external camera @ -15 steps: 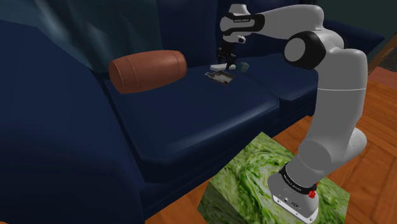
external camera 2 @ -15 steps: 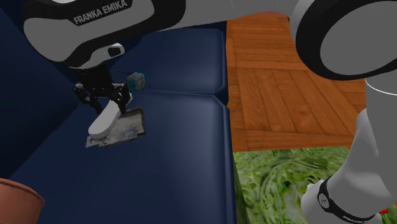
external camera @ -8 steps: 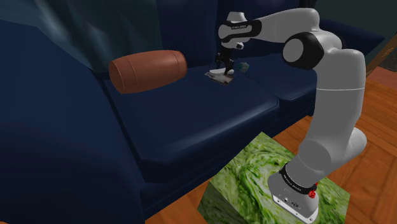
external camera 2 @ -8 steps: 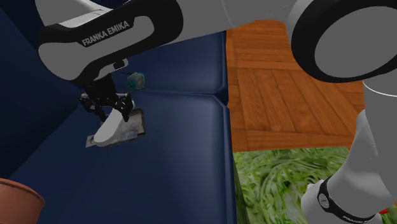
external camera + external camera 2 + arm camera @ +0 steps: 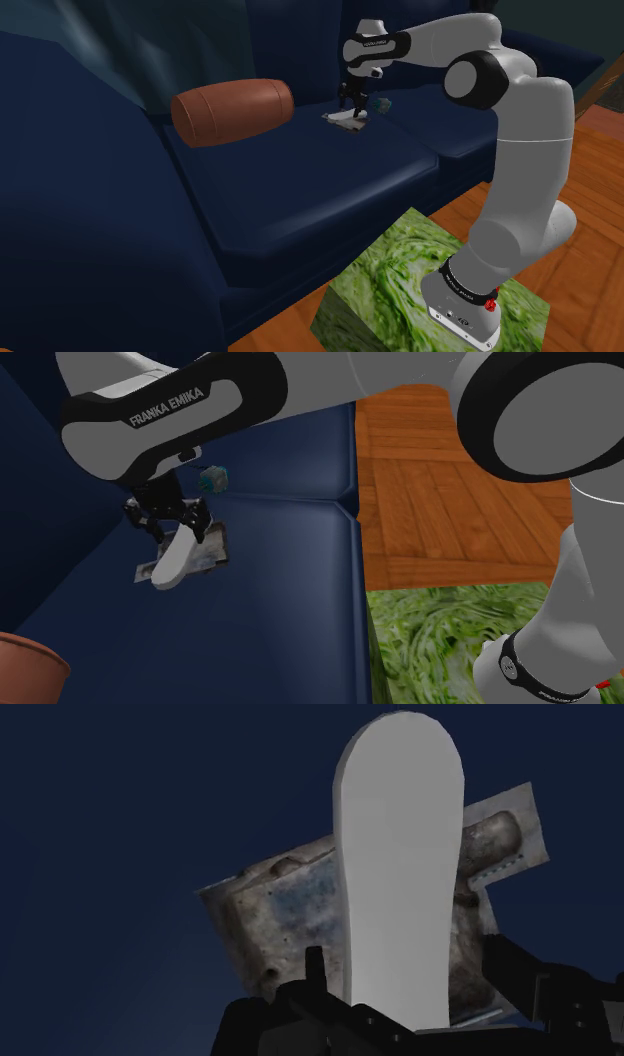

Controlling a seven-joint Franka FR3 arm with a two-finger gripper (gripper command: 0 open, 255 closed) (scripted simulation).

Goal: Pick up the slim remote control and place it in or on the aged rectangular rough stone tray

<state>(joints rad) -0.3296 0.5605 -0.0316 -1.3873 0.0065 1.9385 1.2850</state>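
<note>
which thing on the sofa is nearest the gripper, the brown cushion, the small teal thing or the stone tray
The stone tray: it lies right under the gripper, with the white remote over it. The brown cushion and teal thing sit apart.

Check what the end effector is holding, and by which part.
Nothing, it seems: the near end of the white remote sits between the fingers of the open end effector, with the stone tray showing in both gaps.

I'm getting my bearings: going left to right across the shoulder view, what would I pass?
Brown cushion → grey stone tray → arm's dark elbow joint.
</note>
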